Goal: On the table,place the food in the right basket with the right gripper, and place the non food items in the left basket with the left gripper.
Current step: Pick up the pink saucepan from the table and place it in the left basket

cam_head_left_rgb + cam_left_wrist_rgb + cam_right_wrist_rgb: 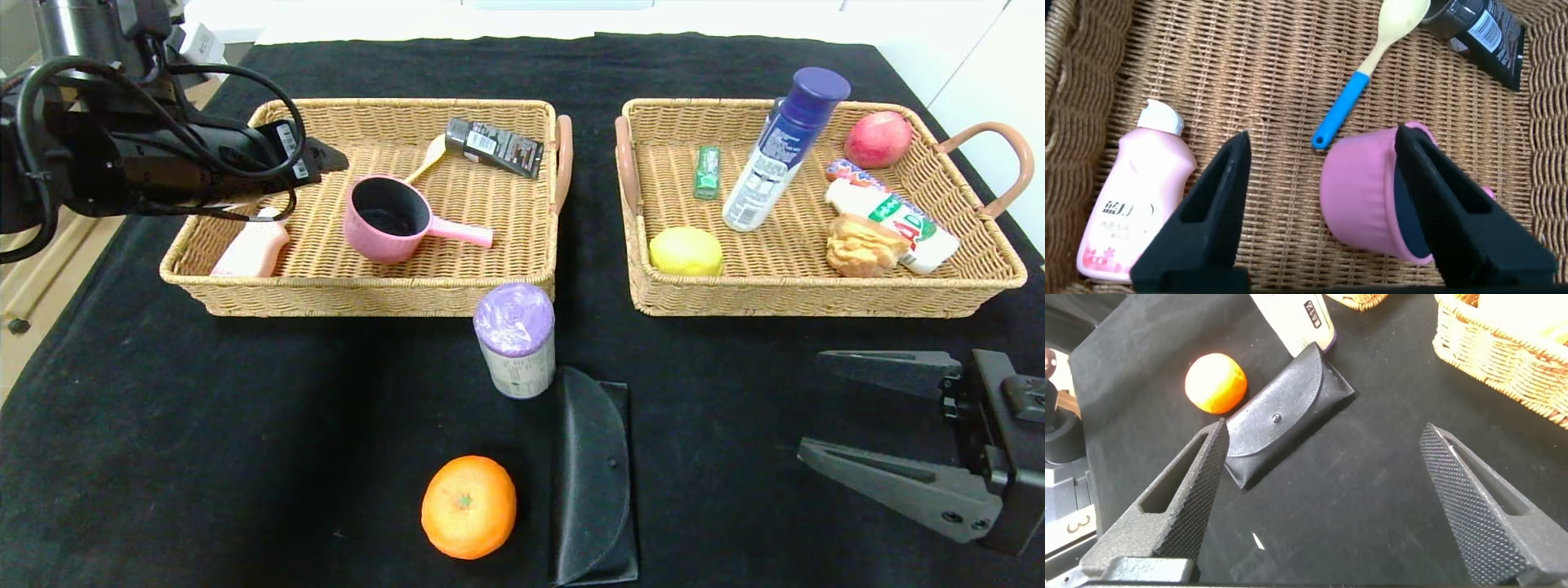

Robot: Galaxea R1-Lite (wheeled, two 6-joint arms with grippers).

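My left gripper [326,159] [1323,135] hangs open over the left basket [367,286]. The pink saucepan [388,219] [1368,200] stands upright on the basket floor, with one finger over its rim and the other off to its side. On the black table [204,457] in front stand the white canister with a purple lid [516,339], the black pouch [593,482] [1286,416] and the orange [469,506] [1216,381]. At the front right my right gripper [812,404] [1324,429] is open and empty. The right basket [816,298] holds the blue-capped bottle [780,151] and the bun [861,245].
The left basket also holds a pink lotion bottle [253,245], a blue-handled spoon [1372,65] and a dark squeeze tube. In the right basket lie a lemon [686,251], a red apple [878,139], a green pack [707,171] and a white wrapped pack [894,216].
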